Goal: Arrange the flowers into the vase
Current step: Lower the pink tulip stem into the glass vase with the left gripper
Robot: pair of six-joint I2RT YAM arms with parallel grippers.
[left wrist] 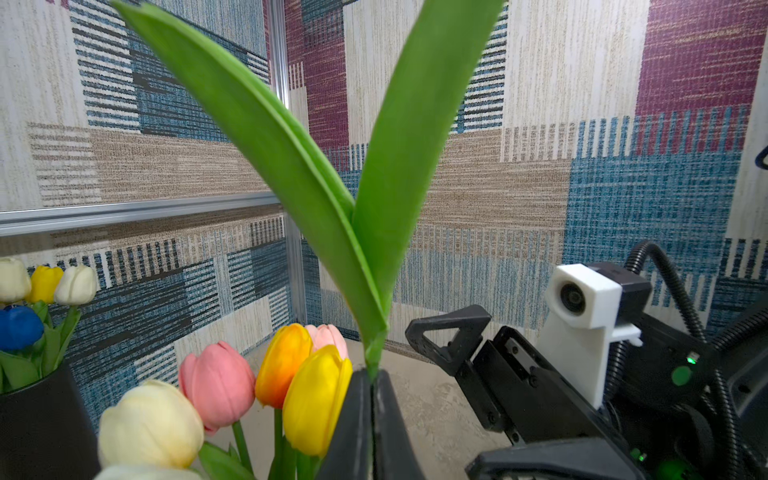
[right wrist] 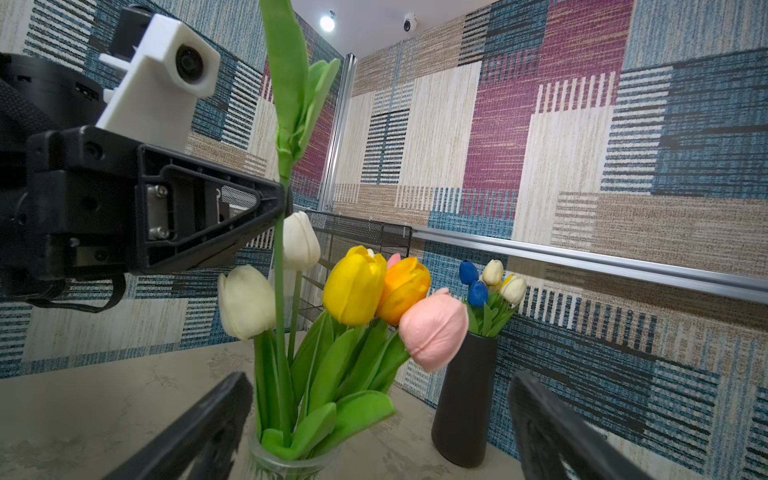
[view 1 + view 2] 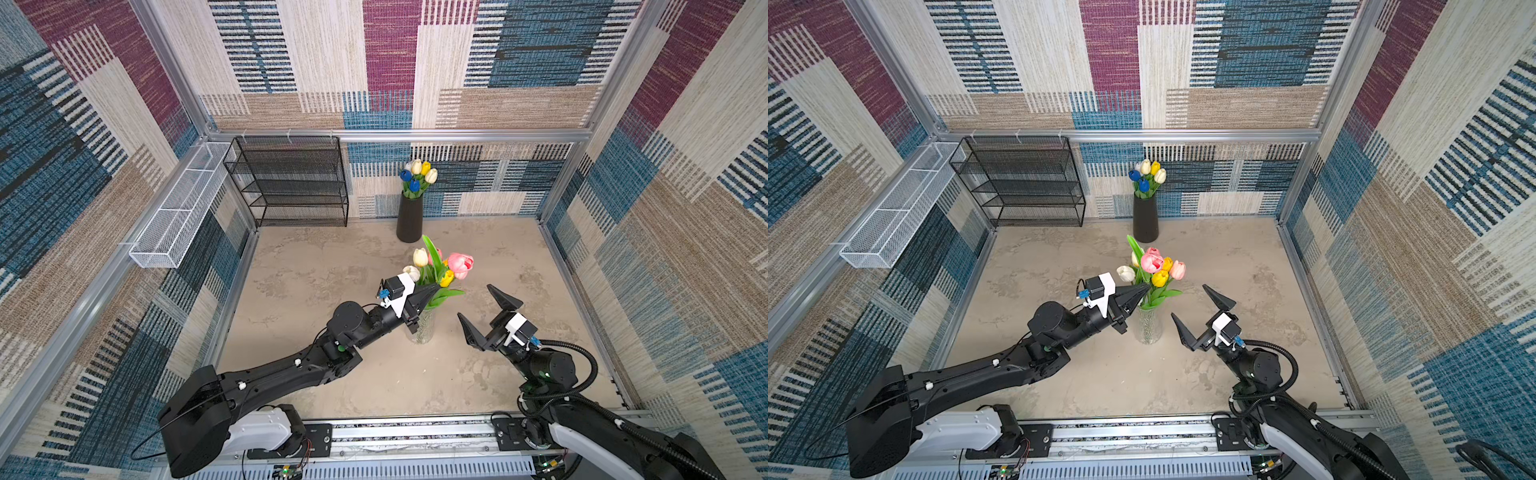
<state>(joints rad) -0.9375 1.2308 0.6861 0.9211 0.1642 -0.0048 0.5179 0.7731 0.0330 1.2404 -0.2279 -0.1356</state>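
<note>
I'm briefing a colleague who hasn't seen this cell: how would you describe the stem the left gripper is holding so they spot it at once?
On the table stands a clear glass vase of tulips, in front of the black vase. One stem in it is pinched by the shut left gripper above the rim. It alone tops the coloured heads, showing long green leaves and a large pink head.
</note>
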